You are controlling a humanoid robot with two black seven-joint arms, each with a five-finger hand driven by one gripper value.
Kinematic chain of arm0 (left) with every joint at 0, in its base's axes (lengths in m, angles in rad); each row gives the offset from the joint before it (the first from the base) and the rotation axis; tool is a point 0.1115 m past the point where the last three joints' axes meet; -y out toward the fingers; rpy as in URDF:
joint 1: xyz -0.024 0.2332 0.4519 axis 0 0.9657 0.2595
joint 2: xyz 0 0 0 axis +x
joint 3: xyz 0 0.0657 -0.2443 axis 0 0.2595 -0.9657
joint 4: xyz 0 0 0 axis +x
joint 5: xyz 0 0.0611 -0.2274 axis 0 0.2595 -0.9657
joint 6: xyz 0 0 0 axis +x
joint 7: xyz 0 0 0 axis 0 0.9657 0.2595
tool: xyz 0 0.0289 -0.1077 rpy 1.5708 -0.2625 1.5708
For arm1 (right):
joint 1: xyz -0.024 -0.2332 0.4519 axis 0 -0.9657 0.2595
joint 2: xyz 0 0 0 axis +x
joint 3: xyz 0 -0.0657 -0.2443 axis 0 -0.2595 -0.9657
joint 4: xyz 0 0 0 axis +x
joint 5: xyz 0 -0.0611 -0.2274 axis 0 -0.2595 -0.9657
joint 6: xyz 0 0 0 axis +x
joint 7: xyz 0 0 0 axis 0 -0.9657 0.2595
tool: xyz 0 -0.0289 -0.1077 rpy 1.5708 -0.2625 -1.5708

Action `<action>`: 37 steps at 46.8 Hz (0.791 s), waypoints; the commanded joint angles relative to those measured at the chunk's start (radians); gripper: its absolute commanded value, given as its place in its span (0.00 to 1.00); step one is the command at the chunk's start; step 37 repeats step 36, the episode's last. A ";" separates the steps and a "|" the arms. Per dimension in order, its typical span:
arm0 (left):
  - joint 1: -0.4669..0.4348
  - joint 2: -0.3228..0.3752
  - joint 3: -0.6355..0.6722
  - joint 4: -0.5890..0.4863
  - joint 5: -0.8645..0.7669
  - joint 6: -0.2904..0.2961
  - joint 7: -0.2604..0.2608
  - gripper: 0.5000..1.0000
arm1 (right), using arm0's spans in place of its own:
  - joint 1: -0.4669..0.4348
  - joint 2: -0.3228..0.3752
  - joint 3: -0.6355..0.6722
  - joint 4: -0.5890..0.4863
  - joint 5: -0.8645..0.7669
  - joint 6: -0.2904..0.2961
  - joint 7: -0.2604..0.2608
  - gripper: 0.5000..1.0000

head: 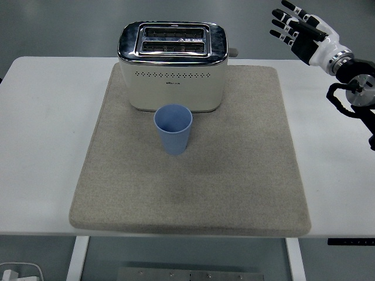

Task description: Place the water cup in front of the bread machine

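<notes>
Blue cup stands before toaster; its print unreadable.

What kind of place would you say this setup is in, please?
Probably a robotics lab or test bench, not a home kitchen: a toaster and blue cup are staged alone on a grey mat atop a white table, with a robot hand raised nearby.

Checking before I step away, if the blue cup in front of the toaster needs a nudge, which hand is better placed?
Probably right: the right hand is raised, open, beyond the mat's far right corner; no left arm shows.
</notes>
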 commanded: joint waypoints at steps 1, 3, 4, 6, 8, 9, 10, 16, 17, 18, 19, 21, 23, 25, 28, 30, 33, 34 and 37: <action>0.001 0.000 0.000 0.000 0.000 -0.001 0.000 1.00 | -0.011 0.017 0.001 0.001 -0.001 0.001 0.028 0.86; 0.000 0.000 0.000 0.000 0.000 -0.001 0.000 1.00 | -0.016 0.023 0.001 0.001 0.000 0.001 0.034 0.86; 0.000 0.000 0.000 0.000 0.000 0.002 0.000 1.00 | -0.016 0.024 0.000 0.001 0.000 0.001 0.036 0.86; 0.000 0.000 0.000 0.000 0.000 -0.001 0.000 1.00 | -0.018 0.028 0.000 0.001 0.000 -0.001 0.044 0.86; 0.001 0.000 0.000 0.000 0.000 -0.001 0.000 1.00 | -0.019 0.041 0.001 -0.001 0.000 -0.002 0.056 0.86; 0.000 0.000 0.000 0.000 0.000 -0.001 0.000 1.00 | -0.021 0.046 0.001 -0.001 0.000 -0.001 0.063 0.86; 0.001 0.000 0.000 0.000 0.000 -0.001 0.000 1.00 | -0.022 0.052 0.003 0.001 0.000 -0.002 0.074 0.86; 0.000 0.000 0.000 0.000 0.000 -0.001 0.000 1.00 | -0.037 0.069 0.001 -0.004 0.000 -0.007 0.131 0.86; 0.000 0.000 0.000 0.000 0.000 -0.001 0.000 1.00 | -0.042 0.069 0.001 -0.004 0.000 -0.009 0.136 0.86; 0.000 0.000 0.000 0.000 0.000 -0.001 0.000 1.00 | -0.048 0.071 0.001 -0.004 0.000 -0.009 0.139 0.86; 0.001 0.000 0.000 0.000 0.000 -0.001 0.000 1.00 | -0.053 0.074 0.001 -0.004 -0.001 -0.010 0.140 0.86; 0.000 0.000 0.000 0.000 0.000 -0.001 0.000 1.00 | -0.060 0.089 0.001 -0.005 0.000 -0.010 0.140 0.86; 0.000 0.000 0.000 0.000 0.000 -0.001 0.000 1.00 | -0.065 0.109 0.003 -0.007 0.000 -0.012 0.140 0.86; 0.001 0.000 0.000 0.000 0.000 -0.001 0.000 1.00 | -0.067 0.118 0.003 -0.007 0.000 -0.010 0.140 0.86; 0.000 0.000 0.000 0.000 0.000 -0.001 0.000 1.00 | -0.067 0.121 0.003 -0.007 0.000 -0.010 0.142 0.86; 0.000 0.000 0.000 0.000 0.000 -0.001 0.000 1.00 | -0.068 0.123 0.003 -0.008 -0.001 -0.010 0.142 0.86; 0.001 0.000 0.000 0.000 0.000 -0.001 0.000 1.00 | -0.076 0.124 0.003 -0.008 0.000 -0.010 0.146 0.86; 0.000 0.000 0.000 0.000 0.000 -0.001 0.000 1.00 | -0.079 0.124 0.003 -0.008 0.000 -0.010 0.149 0.86; 0.001 0.000 0.000 0.000 0.000 -0.001 0.000 1.00 | -0.080 0.126 0.003 -0.008 0.000 -0.010 0.152 0.86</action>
